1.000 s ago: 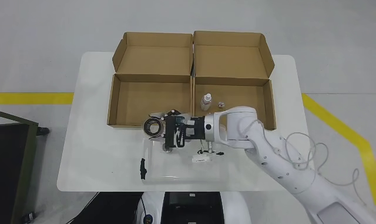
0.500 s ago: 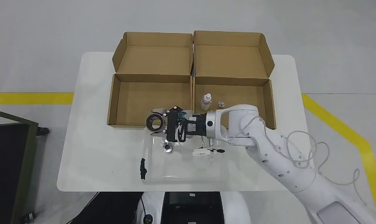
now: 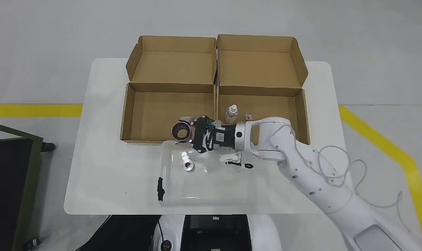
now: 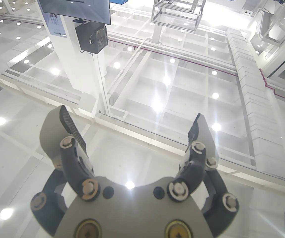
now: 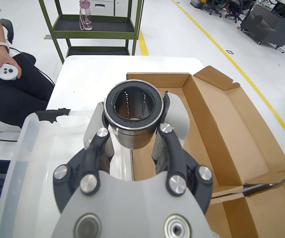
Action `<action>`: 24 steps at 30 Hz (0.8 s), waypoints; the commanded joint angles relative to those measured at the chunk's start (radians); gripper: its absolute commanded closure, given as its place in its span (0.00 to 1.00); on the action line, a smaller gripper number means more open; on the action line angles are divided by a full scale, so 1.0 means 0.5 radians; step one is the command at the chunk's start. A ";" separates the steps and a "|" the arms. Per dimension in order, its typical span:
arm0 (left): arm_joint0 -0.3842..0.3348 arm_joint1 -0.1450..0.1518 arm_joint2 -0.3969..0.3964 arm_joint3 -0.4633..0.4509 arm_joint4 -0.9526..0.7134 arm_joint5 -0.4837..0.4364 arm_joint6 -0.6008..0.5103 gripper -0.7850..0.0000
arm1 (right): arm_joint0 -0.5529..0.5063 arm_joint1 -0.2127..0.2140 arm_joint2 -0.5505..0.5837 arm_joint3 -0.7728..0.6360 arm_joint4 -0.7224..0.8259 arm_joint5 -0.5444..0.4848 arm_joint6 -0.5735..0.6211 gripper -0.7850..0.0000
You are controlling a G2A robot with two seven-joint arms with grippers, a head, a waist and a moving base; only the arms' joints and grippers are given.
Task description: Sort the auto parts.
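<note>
Quick update from us: the right gripper (image 5: pixel 133 106) is pinching a bearing (image 3: pixel 180 129), with one finger on each side. It's a short steel sleeve with a black rim and rows of little balls down the bore. We see it held in the air over the left box (image 3: pixel 155 112), down by that box's 5 o'clock corner and just inside the front wall.

The left box and the right box (image 3: pixel 277 116) sit side by side at 12 o'clock on the white table (image 3: pixel 99 159), flaps open, meeting along their middle wall. At the right box's 9 o'clock side we can make out a small white bottle (image 3: pixel 231 112) and, just beside it, a tiny metal piece (image 3: pixel 248 116).

At 6 o'clock on the table, right up against the front of the boxes, is a clear tub (image 3: pixel 211 188). It has a silver fitting (image 3: pixel 187 163) in it. A strip of black tape (image 3: pixel 159 188) sits on its 9 o'clock rim.

The left gripper (image 4: pixel 130 122) points up at the ceiling (image 4: pixel 172 75) with its fingers spread wide.
</note>
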 commanded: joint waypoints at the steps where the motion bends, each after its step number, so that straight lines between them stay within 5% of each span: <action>1: 0.000 0.000 0.000 0.000 0.000 0.000 0.000 0.00 | -0.003 -0.011 -0.021 0.051 -0.016 0.027 -0.018 1.00; 14: 0.000 0.000 0.000 0.000 0.000 0.000 0.000 0.00 | 0.351 -0.207 -0.221 0.545 -0.006 0.215 -0.173 1.00; 24: 0.000 0.000 0.000 0.000 0.000 0.000 0.000 0.00 | 0.359 -0.235 -0.178 0.592 -0.072 0.229 -0.221 1.00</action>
